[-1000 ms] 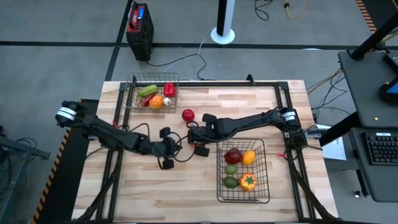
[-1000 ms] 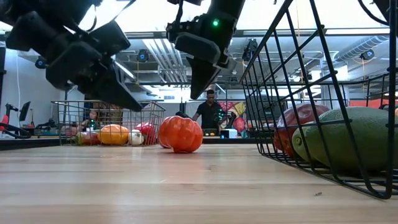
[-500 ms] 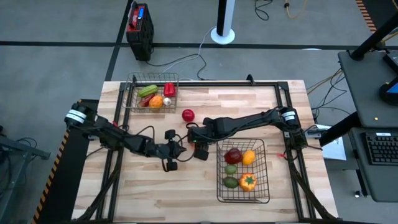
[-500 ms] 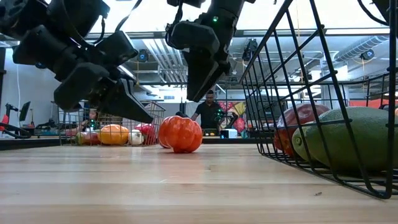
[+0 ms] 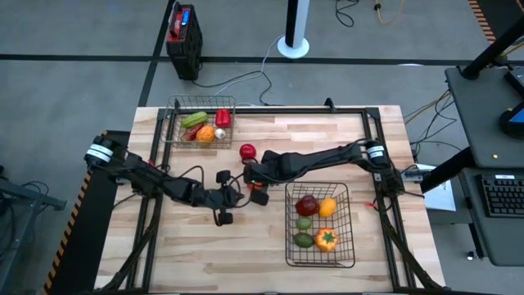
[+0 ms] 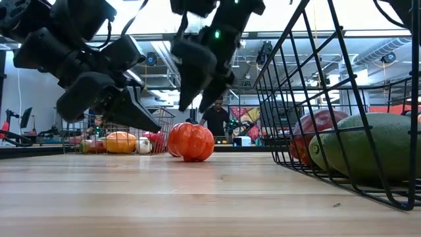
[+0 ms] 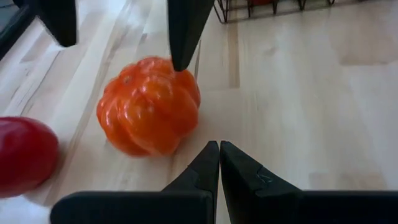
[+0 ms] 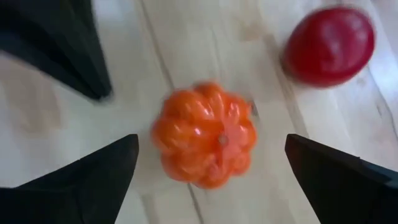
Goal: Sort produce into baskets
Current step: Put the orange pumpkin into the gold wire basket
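An orange pumpkin-shaped piece of produce (image 8: 205, 134) (image 6: 191, 141) sits upright on the wooden table, mid-table. My right gripper (image 8: 211, 180) (image 6: 196, 109) hangs open just above it, a finger on either side, touching nothing. My left gripper (image 7: 219, 149) (image 5: 237, 196) is shut, low over the table beside the pumpkin, pointing at it with a gap between them. A red piece (image 5: 247, 151) (image 8: 329, 43) rests on the table just beyond. The small basket (image 5: 173, 123) stands at the far left, the larger basket (image 5: 288, 238) at the near right; both hold produce.
A black frame (image 5: 372, 115) runs round the table's far and right sides. The larger basket's wire wall (image 6: 296, 79) stands close to the right of the pumpkin. Bare wood (image 5: 196, 246) lies at the near left. A person stands in the room beyond the table.
My right gripper has opened wide and shifted a little toward the table's left and far edges, staying above the pumpkin. My left gripper has moved right and down toward the pumpkin, still shut. The pumpkin has not moved.
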Tool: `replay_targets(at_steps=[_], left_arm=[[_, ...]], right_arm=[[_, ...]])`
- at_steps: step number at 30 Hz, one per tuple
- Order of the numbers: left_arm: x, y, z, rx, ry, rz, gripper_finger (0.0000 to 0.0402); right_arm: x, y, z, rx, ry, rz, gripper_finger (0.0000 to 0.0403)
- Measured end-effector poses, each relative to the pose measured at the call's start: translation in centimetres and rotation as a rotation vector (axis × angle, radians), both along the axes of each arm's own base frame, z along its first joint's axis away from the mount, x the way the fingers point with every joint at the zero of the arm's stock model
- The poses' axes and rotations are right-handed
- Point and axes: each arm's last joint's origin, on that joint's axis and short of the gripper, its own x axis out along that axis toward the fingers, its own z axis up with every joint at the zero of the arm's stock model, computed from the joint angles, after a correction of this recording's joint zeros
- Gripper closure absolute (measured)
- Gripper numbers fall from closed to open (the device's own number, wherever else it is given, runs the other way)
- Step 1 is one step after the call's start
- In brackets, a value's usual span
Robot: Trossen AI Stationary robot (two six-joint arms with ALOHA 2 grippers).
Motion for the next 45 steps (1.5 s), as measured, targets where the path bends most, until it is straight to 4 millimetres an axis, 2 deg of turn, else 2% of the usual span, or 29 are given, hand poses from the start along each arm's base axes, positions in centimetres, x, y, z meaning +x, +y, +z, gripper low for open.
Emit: replay_targets(at_steps=[4, 8, 12, 17, 25, 30, 37, 45], left_arm=[[-1.2, -0.5, 1.2, 0.015, 0.024, -0.025, 0.0402], [-3.1, -0.2, 3.5, 0.093, -0.045, 0.062, 0.0402], [-4.9, 0.5, 5.4, 0.088, -0.164, 0.120, 0.0398], [-6.7, 1.2, 6.1, 0.042, -0.239, 0.125, 0.0356], [-7.9, 1.7, 5.0, 0.016, -0.272, 0.139, 0.0234], [-7.8, 1.7, 4.7, -0.003, -0.276, 0.150, 0.0179], [-7.8, 1.7, 4.5, 0.006, -0.265, 0.147, 0.0139], [-7.7, 1.6, 4.3, 0.038, -0.248, 0.130, 0.0129]], right_arm=[[0.4, 0.0, -1.2, -0.015, 0.026, 0.028, 0.0003], [0.6, -0.1, -1.7, -0.019, 0.031, 0.033, 0.0003], [0.9, -0.5, -2.7, -0.023, 0.047, 0.031, 0.0003], [1.1, -0.8, -2.9, -0.023, 0.039, 0.023, 0.0003], [1.2, -1.0, -3.3, -0.037, 0.052, 0.029, 0.0003], [1.0, -1.0, -2.9, -0.081, 0.051, 0.034, 0.0003], [0.8, -1.3, -2.4, -0.092, 0.055, 0.022, 0.0003], [0.7, -2.7, -3.1, 0.035, 0.078, -0.018, 0.0003]])
